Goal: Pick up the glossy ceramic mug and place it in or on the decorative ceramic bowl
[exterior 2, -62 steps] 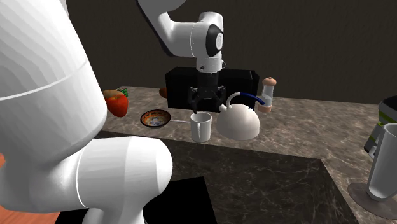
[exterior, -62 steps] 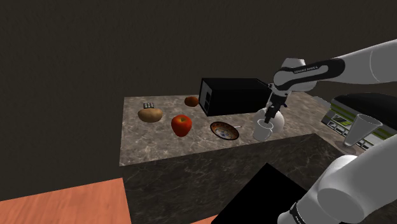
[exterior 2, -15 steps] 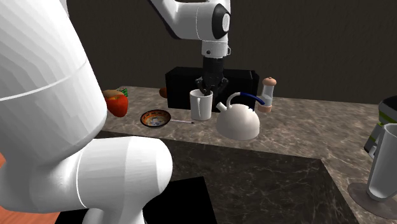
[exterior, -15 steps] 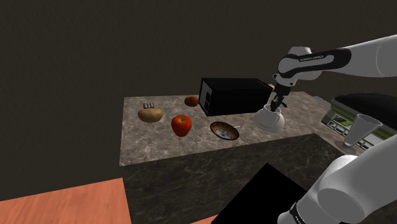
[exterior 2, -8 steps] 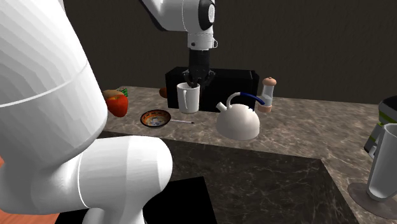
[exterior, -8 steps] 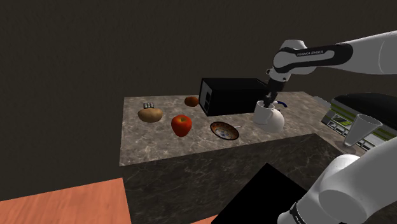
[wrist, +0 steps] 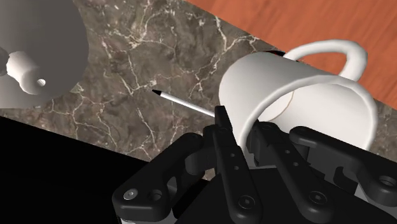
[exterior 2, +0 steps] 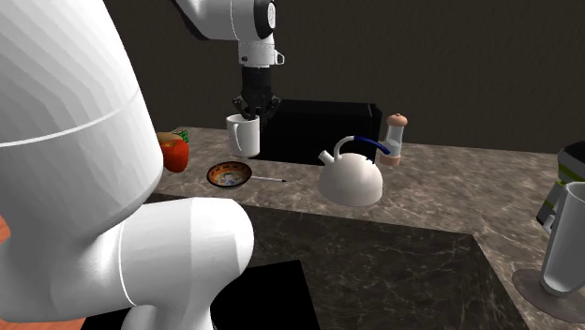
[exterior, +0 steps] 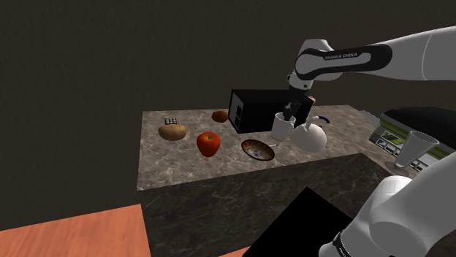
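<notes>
From the shoulder view, the bowl (exterior: 257,150) sits left of the kettle (exterior: 310,137) on the counter (exterior: 175,164), the mug (exterior: 282,126) above between them.

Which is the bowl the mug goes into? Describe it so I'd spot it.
Look at the brown marbled counter, in front of the black box. Between the red apple and the white kettle sits the bowl, a small shallow dish. It alone has an orange-brown rim and a patterned inside; the mug in the gripper is plain white.

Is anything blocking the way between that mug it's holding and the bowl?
Nothing visible does. The gripper holds the mug in open air over the counter; the bowl lies uncovered, a thin stick beside it.
</notes>
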You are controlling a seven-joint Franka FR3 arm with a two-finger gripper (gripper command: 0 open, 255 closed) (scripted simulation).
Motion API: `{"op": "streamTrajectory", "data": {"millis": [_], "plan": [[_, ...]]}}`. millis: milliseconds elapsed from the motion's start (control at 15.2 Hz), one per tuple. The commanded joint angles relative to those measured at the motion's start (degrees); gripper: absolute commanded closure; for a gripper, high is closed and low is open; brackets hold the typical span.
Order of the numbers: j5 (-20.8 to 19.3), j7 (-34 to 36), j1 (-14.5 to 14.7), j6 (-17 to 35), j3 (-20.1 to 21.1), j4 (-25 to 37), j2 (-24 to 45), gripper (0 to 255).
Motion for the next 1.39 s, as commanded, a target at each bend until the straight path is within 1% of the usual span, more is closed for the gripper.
{"op": "streamTrajectory", "data": {"millis": [0,264,1320], "plan": [[1.0,2.6,1.3,-0.1,1.7,1.1,1.0,255],[2.6,6.5,3.5,-0.6,4.2,3.8,3.5,255],[3.8,5.1,3.5,11.8,3.5,-4.8,7.4,255]]}}
